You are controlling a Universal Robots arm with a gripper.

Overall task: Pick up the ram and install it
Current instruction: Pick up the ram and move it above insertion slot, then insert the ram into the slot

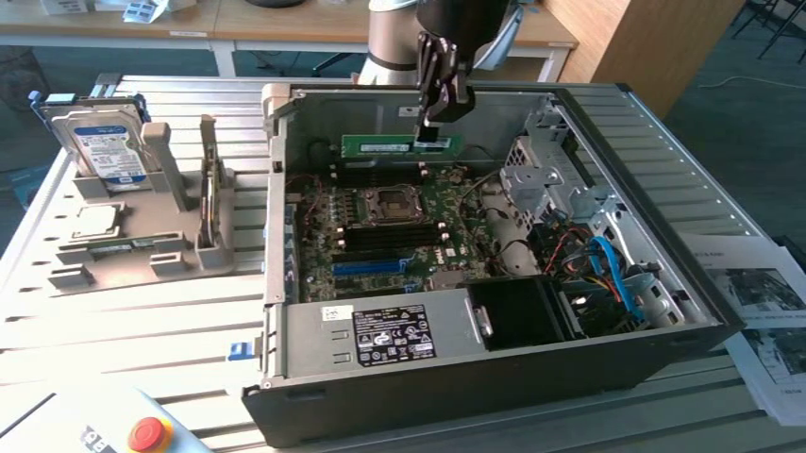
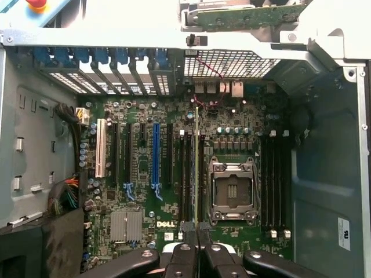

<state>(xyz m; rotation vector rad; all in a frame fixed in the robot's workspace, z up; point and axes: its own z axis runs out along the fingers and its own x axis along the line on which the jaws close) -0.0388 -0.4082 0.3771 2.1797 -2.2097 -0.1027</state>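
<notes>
While the end effector [image 1: 431, 132] hung inside the open computer case [image 1: 705, 311], its fingers were clamped together on the ram [image 1: 384, 145], gripping the upper edge near the end toward the exterior view's right. The green stick stood on its long edge, level, well out from the far wall of the case and above the motherboard [image 1: 435, 231]. In the wrist view the ram [image 2: 197, 162] appeared edge-on as a thin line running out from the end effector [image 2: 197, 234], lined up with the black memory slots [image 2: 186, 174] just beside the open processor socket [image 2: 233, 191]. Whether its lower edge touched a slot could not be told. Further along the board from those slots sat a long blue slot [image 2: 155, 153] and a white slot [image 2: 101, 147], both apart from the ram.

In the exterior view the processor socket [image 1: 388, 203] lay below the stick, and a power supply [image 1: 377, 335] with a white-printed label filled the near corner of the case. Blue cables [image 1: 611, 269] curled in the bay toward the exterior view's right.

Outside the case, on the slatted metal counter [image 1: 126, 321], a grey holder [image 1: 176, 189] carried an upright hard drive [image 1: 108, 151], with a square silver processor chip [image 1: 94, 219] lying flat just in front of it. A red stop button [image 1: 149, 432] sat at the near corner, and printed sheets [image 1: 762, 293] lay on the exterior view's right.
</notes>
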